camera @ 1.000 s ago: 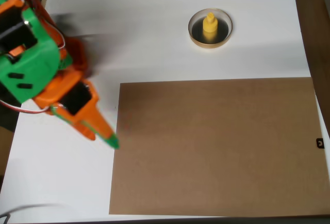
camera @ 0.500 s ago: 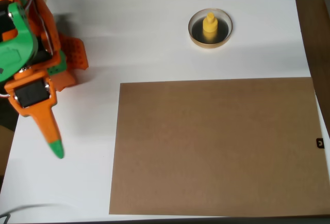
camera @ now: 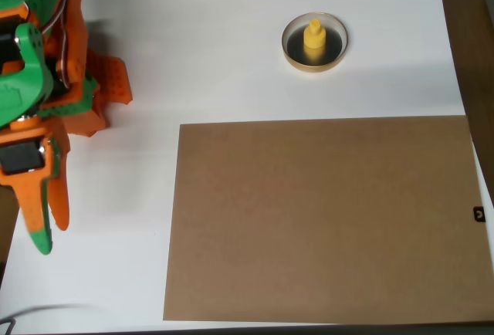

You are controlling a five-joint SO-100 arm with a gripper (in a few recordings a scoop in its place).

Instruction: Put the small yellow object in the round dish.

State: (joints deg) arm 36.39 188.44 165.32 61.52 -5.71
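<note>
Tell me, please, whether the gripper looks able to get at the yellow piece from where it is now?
Probably yes: the yellow piece stands uncovered in the dish, with bare table between it and the gripper.

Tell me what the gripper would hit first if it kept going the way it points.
Nothing: the gripper points toward the picture's bottom left edge, over bare white table. Its height is unclear, so it might meet the table.
</note>
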